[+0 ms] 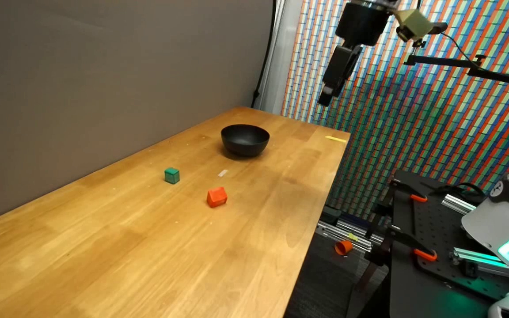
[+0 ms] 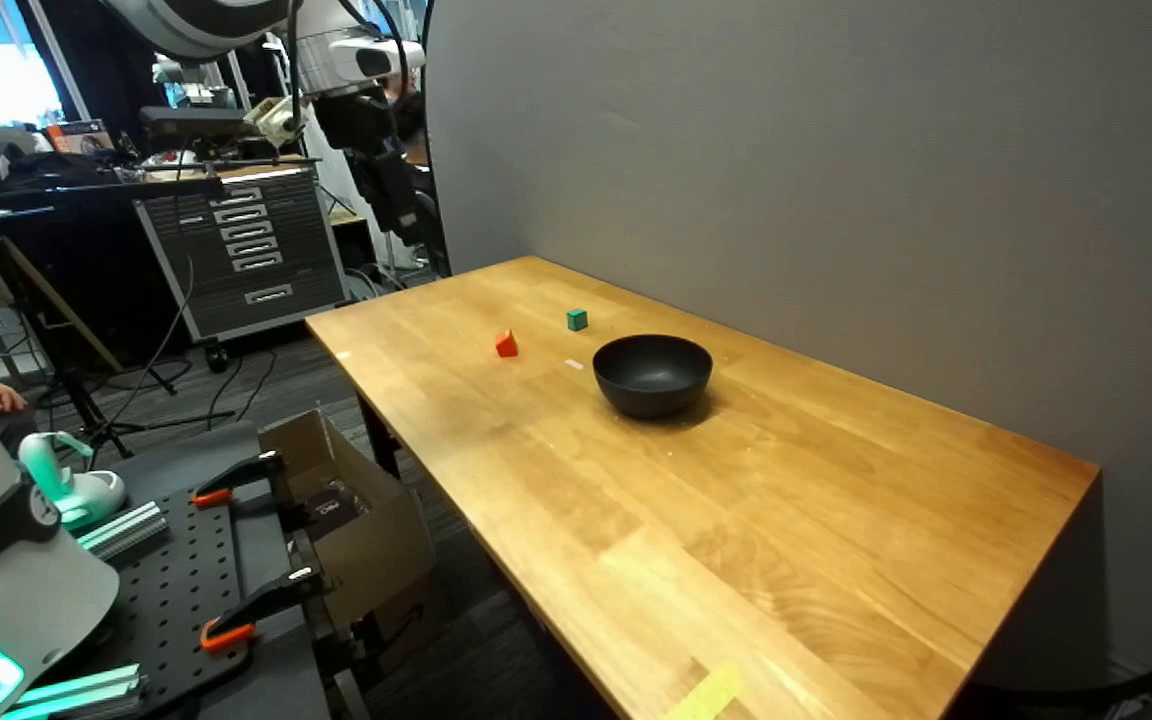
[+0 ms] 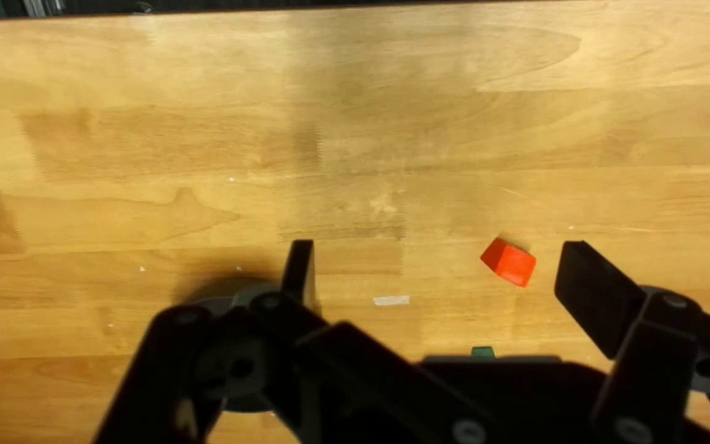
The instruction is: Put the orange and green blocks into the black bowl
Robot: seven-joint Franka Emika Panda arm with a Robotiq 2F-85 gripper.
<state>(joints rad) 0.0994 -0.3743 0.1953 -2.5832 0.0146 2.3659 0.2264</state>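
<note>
- Orange block (image 3: 508,262): right of centre in the wrist view, resting on the counter (image 3: 145,148). Seen from there it falls between the fingers (image 3: 598,299), closer to the tip at the right of the frame.
- Fingers: spread wide and holding nothing; both exterior views show them high up, well apart from everything on the counter.
- Coming move, as I judge it: descend while shifting toward the left of the frame, so the fingers meet the rim of the bowl. The orange block has no clear long axis, but its sides sit askew to the fingers, so a slight turn would probably help flat faces meet.
- Its shape: a bright red-orange face and a darker one meet along a crisp edge. Wedge or tilted cube, I cannot tell; nor whether it is wood or plastic.
- Green block (image 1: 172,176): left of centre in an exterior view; only a sliver shows low in the wrist view. Compact, cube-like, sharp-edged, deep green.
- Bowl (image 1: 245,150): above and right of both blocks in that exterior view. Round, smooth, matte black, wide-mouthed; neither block is in it yet.
- Counter: pale wood in jointed strips, grain showing, faintly glossy.
</note>
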